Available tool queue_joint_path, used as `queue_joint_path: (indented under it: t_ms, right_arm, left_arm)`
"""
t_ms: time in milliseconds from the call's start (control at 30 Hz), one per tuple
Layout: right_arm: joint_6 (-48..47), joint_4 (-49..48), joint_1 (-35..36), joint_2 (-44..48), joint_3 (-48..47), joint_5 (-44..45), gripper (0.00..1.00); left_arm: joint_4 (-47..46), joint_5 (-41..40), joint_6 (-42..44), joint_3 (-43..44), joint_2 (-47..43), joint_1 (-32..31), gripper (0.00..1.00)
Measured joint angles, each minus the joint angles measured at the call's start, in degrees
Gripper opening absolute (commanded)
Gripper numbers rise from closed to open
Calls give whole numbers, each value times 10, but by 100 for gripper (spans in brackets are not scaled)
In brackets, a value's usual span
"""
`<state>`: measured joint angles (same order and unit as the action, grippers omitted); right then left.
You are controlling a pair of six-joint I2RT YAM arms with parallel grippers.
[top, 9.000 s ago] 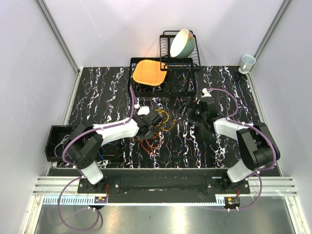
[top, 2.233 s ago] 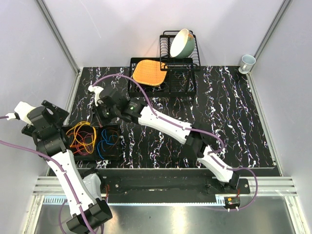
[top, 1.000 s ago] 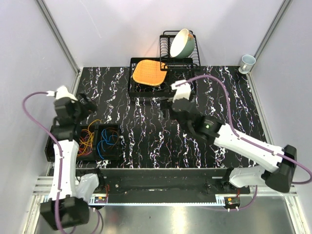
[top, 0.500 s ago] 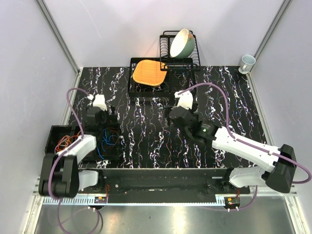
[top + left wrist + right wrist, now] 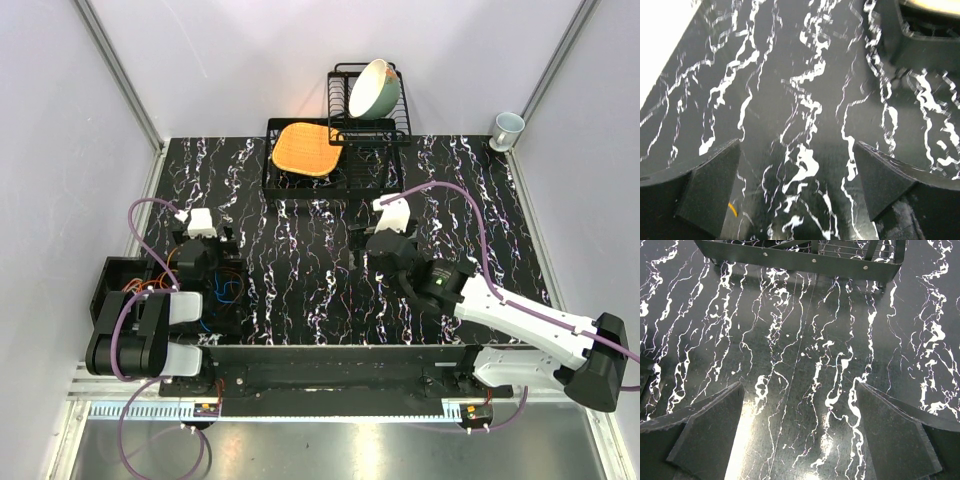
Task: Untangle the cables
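- Basically, your cables sit in the black compartment bin (image 5: pixel 103 292) at the near-left edge of the table. Orange-red wire loops (image 5: pixel 135 290) are in its left part and blue wire loops (image 5: pixel 228 291) in its right part. That reads as sorting by colour, so I'd judge the untangling about finished.
- Yellow or purple strands: can't tell, because your left arm covers much of the bin.
- Left gripper (image 5: pixel 796 150): fingers spread wide with nothing between them, arm folded in close over the bin's far side. One orange strand (image 5: pixel 732 209) peeks out under one finger, ungripped.
- Right gripper (image 5: pixel 800 387): fingers also spread wide and empty, over the black white-veined marble tabletop (image 5: pixel 300 290) mid-table. It looks like a parked pose, well apart from the wires.
- Loose wire on the tabletop: I can't make any out among the veining.
- Around: a black wire dish rack (image 5: pixel 372 128) on the far side with a pale green bowl (image 5: pixel 374 88) tilted in it. An orange woven mat (image 5: pixel 305 148) lies on a black tray (image 5: pixel 272 170) just left of the rack. A white mug (image 5: pixel 507 128) stands in the far-right corner.
- In the way: only the left arm itself. Its mauve hose (image 5: pixel 133 220) loops above the bin and could snag if you reach back in.
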<state>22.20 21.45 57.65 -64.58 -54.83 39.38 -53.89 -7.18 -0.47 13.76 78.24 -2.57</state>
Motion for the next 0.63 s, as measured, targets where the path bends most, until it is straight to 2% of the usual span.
queue_joint_path:
  t_ms: [233,633]
  right_arm:
    - [-5,-12,0,0,2,0,100]
    - [-9,-69,0,3,14,1,100]
  left_arm:
    - [-32,6,3,0,0,0,99]
    - [-33,7,5,0,0,0,99]
